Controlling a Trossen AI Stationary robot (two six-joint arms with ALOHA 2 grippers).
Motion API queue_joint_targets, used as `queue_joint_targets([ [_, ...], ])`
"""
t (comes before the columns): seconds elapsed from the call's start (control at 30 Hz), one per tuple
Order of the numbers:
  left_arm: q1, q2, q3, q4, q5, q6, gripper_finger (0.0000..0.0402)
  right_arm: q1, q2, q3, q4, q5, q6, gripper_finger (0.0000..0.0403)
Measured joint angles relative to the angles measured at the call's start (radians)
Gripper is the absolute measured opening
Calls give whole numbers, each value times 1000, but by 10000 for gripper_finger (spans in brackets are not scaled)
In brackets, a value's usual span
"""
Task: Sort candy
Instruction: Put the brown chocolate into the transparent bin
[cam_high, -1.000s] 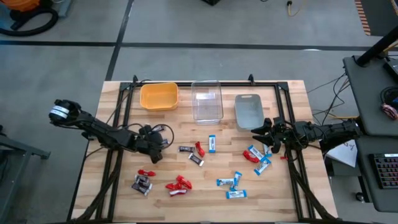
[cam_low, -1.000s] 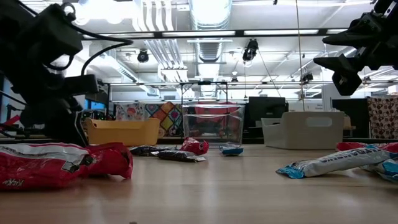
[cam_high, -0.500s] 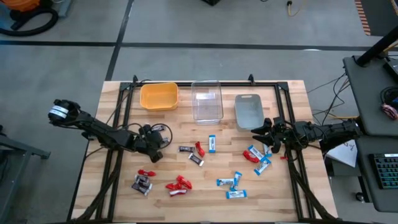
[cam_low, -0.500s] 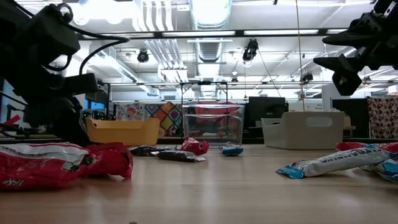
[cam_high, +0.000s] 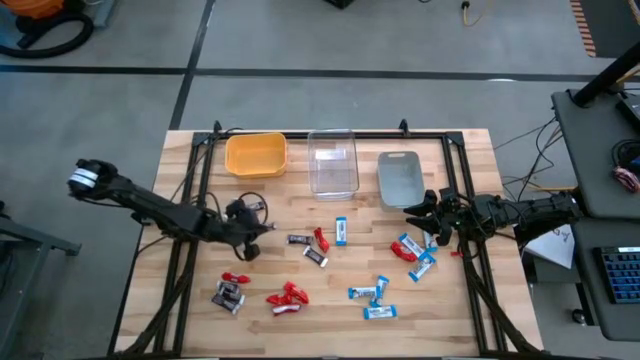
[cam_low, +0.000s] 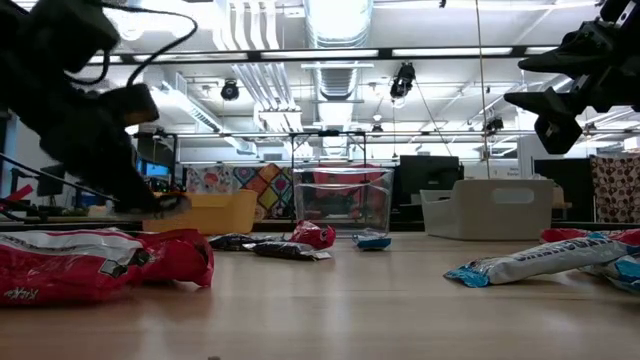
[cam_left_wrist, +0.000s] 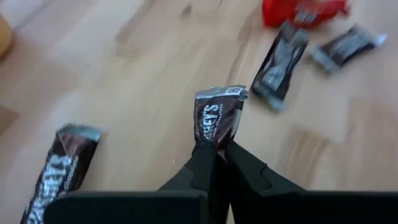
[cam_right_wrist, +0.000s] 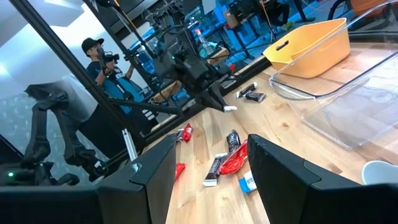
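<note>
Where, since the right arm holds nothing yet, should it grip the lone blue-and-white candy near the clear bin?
Across its narrow middle, straight down from above. The blue-and-white candy lies flat, long sides running toward the clear bin, with bare wood on both sides, so the open right gripper can straddle it.

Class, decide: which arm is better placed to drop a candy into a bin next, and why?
Left: its gripper already pinches a dark brown candy near the yellow bin. The right gripper hangs open, empty.
</note>
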Motion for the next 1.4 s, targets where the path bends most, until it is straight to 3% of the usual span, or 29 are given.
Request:
queue_joint_targets([
  [0.23,4,-77,37,103,-66,119,8,0,0,0,37,13,1,189],
  [0.57,102,-25,117,373,-82,465,8,0,0,0,88,10,68,189],
  [0.7,176,38,161,470,-69,594,8,0,13,0,145,12,82,189],
  [1.0,398,281,307,601,138,722,8,-1,89,82,131,34,82,189],
  [1.17,504,438,409,599,230,775,8,-1,182,186,20,38,82,189],
  [1.4,602,572,490,553,253,812,8,-1,321,347,-197,87,116,189],
])
